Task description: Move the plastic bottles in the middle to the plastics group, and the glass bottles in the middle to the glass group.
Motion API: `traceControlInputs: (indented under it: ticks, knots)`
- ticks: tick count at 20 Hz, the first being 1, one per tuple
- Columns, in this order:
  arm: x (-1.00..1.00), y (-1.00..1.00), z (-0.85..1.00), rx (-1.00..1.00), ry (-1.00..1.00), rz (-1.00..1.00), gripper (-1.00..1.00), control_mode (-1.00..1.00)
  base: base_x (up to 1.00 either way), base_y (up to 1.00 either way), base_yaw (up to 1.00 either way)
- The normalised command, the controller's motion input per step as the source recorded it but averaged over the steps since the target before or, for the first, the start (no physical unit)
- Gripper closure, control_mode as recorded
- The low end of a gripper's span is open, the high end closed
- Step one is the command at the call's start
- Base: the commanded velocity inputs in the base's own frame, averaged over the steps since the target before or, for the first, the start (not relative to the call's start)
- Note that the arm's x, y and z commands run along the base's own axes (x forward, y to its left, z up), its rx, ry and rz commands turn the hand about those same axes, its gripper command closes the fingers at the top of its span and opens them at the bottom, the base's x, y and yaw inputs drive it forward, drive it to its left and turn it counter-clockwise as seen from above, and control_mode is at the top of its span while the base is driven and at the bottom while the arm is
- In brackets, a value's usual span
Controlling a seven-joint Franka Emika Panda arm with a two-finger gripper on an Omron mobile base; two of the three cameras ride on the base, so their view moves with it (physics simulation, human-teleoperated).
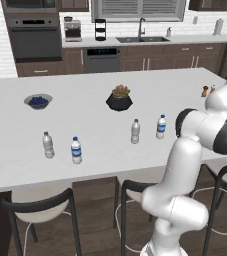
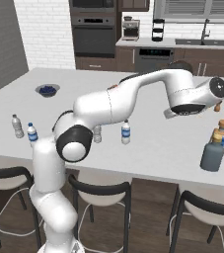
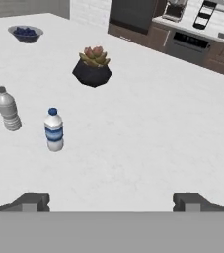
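Observation:
Two plastic bottles stand mid-counter: a plain one (image 1: 135, 131) (image 3: 7, 109) and a blue-labelled one (image 1: 161, 126) (image 2: 126, 132) (image 3: 54, 129). The plastics group (image 1: 48, 145) (image 2: 17, 126), one plain and one blue-labelled bottle, stands at the left. The dark grey-blue glass bottle (image 2: 212, 154) with a tan stopper stands at the right front. It is right beside the pale tan-capped bottle of the glass group (image 2: 222, 129). My gripper (image 2: 175, 112) (image 3: 112, 201) hovers over the right part of the counter, left of the glass bottles. It is open with nothing between its fingertips (image 3: 32, 201).
A dark pot with a succulent (image 1: 119, 99) (image 3: 93, 66) sits behind the middle bottles. A bowl of blueberries (image 1: 38, 101) (image 2: 47, 90) is at the far left. Two small brown shakers (image 2: 222, 105) stand at the right. Stools (image 1: 37, 205) line the counter's near edge.

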Motion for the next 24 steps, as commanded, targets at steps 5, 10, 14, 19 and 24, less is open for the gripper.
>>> traceControlInputs:
  ticks: [5,10,14,19,24]
  knots:
    - [0.05,0.81,0.09,0.0,0.03,-0.03,-1.0,-1.0,0.0,0.0,0.0]
    - [0.08,0.79,0.0,0.02,0.03,-0.11,-1.0,-1.0,0.0,0.0,0.0]
    - [0.03,0.72,0.01,0.02,0.13,-0.14,-1.0,-1.0,0.0,0.0,0.0]
    - [0.0,0.62,0.13,0.06,0.27,-0.12,-1.0,-1.0,0.0,0.0,0.0]
    - [0.0,0.75,0.0,0.04,0.34,-0.09,-1.0,-1.0,0.0,0.0,0.0]
